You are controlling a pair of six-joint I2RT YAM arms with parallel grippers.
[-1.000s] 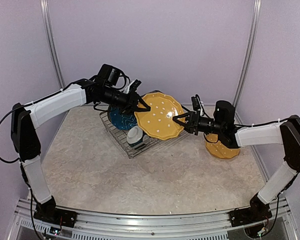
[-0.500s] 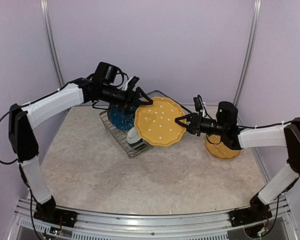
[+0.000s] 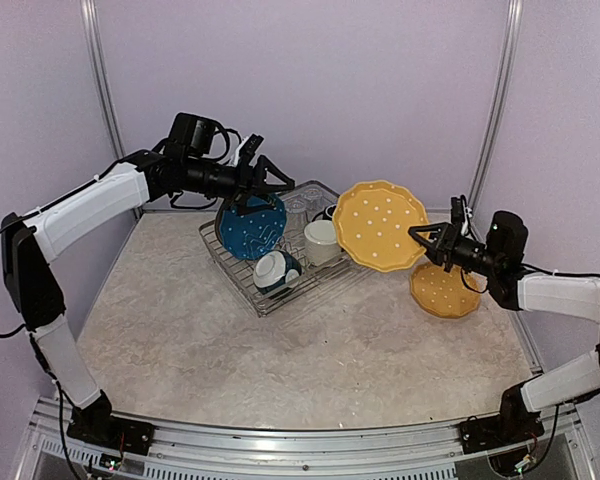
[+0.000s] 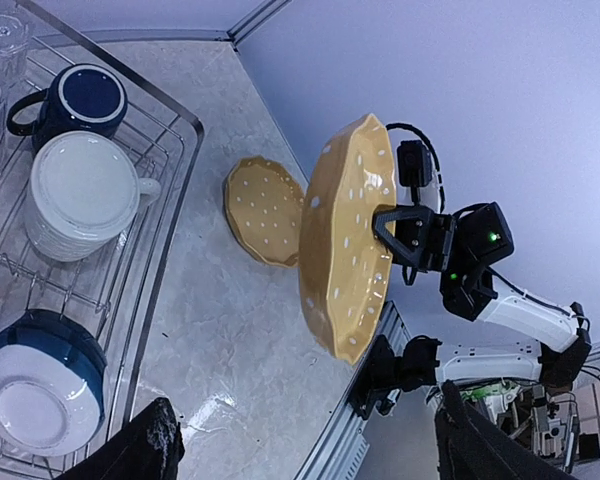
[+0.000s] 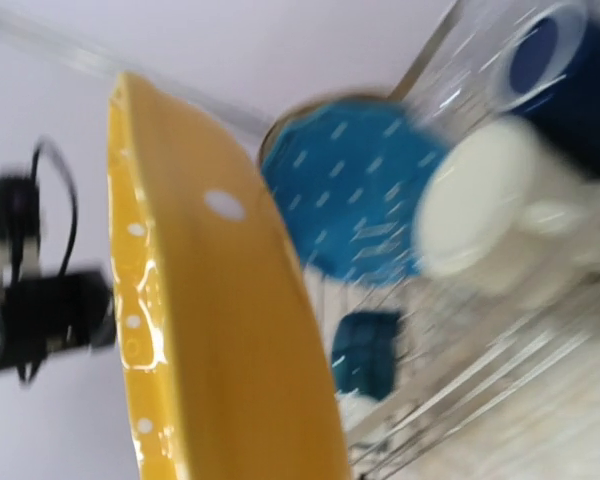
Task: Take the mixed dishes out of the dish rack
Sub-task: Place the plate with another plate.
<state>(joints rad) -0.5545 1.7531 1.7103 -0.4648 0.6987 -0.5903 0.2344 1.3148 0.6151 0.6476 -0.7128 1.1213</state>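
One yellow plate [image 3: 443, 292] lies on the table [image 3: 280, 350] — likely the stacking spot. The right gripper [image 3: 419, 234] pinches a second yellow plate [image 3: 380, 225] by its rim, clear of the dish rack [image 3: 228, 268]; beyond, the left gripper [image 3: 273, 178] gapes empty near the racked blue plate [image 3: 250, 228].

The blue dotted plate [image 3: 250, 228] stands upright right under my left gripper [image 3: 270, 178]. The cream mug [image 3: 320, 241], navy mug [image 4: 85, 100] and teal-and-white bowl [image 3: 275, 270] crowd the dish rack [image 3: 225, 262] beside it, so the way in is from above. The yellow dotted plate [image 3: 382, 225] pinched in my right gripper [image 3: 421, 240] hangs on edge over the gap between the rack and the second yellow plate [image 3: 443, 290] lying on the table [image 3: 310, 350]; the near table is bare.
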